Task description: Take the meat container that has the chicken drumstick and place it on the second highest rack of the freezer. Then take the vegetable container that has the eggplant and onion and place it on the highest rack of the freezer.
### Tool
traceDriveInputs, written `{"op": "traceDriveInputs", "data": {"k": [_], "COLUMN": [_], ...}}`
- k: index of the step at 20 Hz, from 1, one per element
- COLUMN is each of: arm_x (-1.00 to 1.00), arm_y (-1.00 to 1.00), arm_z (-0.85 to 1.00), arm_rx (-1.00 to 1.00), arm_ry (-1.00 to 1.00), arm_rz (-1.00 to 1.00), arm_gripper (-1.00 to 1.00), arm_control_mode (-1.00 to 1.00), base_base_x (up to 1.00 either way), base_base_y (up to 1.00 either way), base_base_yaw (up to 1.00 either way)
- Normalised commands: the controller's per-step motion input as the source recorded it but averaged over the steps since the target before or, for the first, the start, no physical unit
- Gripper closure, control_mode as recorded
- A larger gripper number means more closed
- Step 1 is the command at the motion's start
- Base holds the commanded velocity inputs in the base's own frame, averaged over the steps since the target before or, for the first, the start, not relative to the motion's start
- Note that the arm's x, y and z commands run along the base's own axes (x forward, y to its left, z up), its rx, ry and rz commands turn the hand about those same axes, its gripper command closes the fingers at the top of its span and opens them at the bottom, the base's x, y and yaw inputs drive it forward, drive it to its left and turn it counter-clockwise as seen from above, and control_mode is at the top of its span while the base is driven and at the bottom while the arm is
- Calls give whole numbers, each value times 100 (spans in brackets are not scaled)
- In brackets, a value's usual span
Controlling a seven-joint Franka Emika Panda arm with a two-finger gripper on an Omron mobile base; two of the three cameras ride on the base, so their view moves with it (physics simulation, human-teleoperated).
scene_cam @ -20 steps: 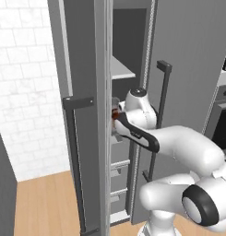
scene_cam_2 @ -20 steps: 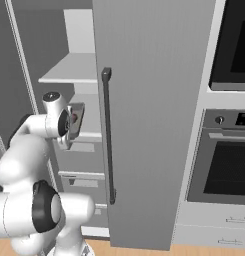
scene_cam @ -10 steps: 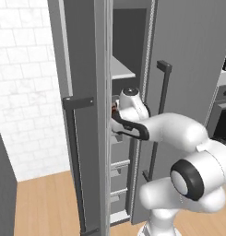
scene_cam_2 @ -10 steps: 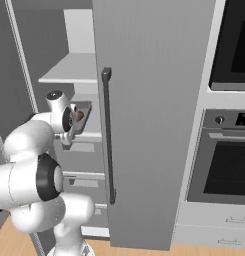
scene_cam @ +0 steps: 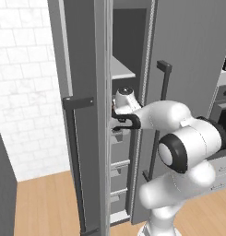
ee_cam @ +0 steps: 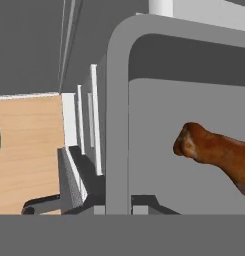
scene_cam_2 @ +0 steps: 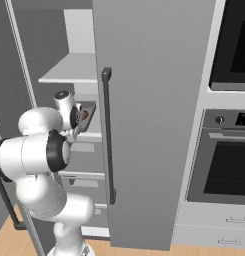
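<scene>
A tall, narrow grey freezer [scene_cam_2: 154, 125] stands with its door swung open; a long dark vertical bar handle runs down the door front. Inside, a flat pale grey shelf board, the highest rack [scene_cam_2: 69, 70], sits near the top and looks bare. Below it, the second highest rack [scene_cam_2: 89, 135] is a matching pale board just above grey drawer fronts (mostly hidden by the arm). A shallow grey meat container [scene_cam_2: 87, 115] is at the level of this lower board, tilted, with its rounded rim [ee_cam: 119, 100] close to the hand camera. Inside it lies the chicken drumstick [ee_cam: 219, 155], glossy roasted brown-orange, resting on the tray floor.
</scene>
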Motion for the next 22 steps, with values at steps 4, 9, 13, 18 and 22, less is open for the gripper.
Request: {"op": "traceDriveInputs", "data": {"k": [4,9,13,18,22], "arm_x": [57,66,66,64,57], "arm_y": [6,14,15,13,13], "arm_z": [-21,-22,-23,-24,-23], "arm_rx": [0,0,0,0,0], "arm_ry": [0,0,0,0,0], "arm_rz": [-1,-1,0,0,0], "arm_gripper": [100,100,100,-100,-100], "arm_control_mode": [-100,-100,-100,-100,-100], "base_base_x": [0,0,0,0,0], "base_base_y": [0,0,0,0,0], "base_base_yaw": [0,0,0,0,0]}}
